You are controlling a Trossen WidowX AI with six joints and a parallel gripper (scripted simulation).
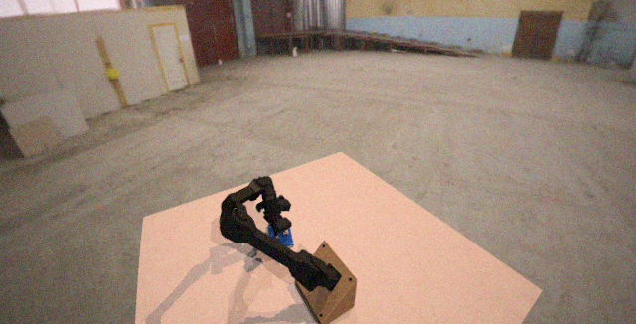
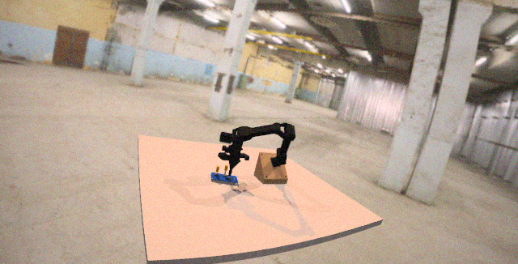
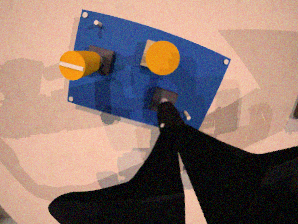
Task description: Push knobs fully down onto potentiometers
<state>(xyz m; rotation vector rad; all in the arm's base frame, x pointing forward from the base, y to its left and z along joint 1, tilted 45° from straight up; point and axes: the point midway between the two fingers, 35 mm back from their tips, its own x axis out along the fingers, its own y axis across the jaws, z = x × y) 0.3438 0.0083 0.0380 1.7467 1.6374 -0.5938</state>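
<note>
Well, the blue circuit board [image 1: 288, 240] [image 2: 218, 178] [image 3: 130, 85] stands on the pale pink table [image 1: 388, 225] [image 2: 194, 227] [image 3: 30, 165], right under the gripper [image 1: 282, 225] [image 2: 231, 172] [image 3: 172, 127], whose fingers are together with nothing gripped between them. Their tips point down at a dark potentiometer [image 3: 159, 95] that carries no knob, near one edge of the board; the wrist view shows them overlapping its pale shaft, though I cannot tell whether they touch it.

Both orange knobs lie outside the grip. The one with a white line [image 2: 218, 169] [image 3: 73, 65] is well apart from the fingertips, towards the other end of the board, while the second knob [image 2: 226, 168] [image 3: 163, 58] is nearer to them. In the exterior view both stand up clear of the board (so neither looks fully seated). The black arm [image 1: 270, 245] [image 2: 263, 129] arches over from its brown wedge-shaped mount [image 1: 343, 304] [image 2: 263, 175], which sits beside the board, apart from it
</note>
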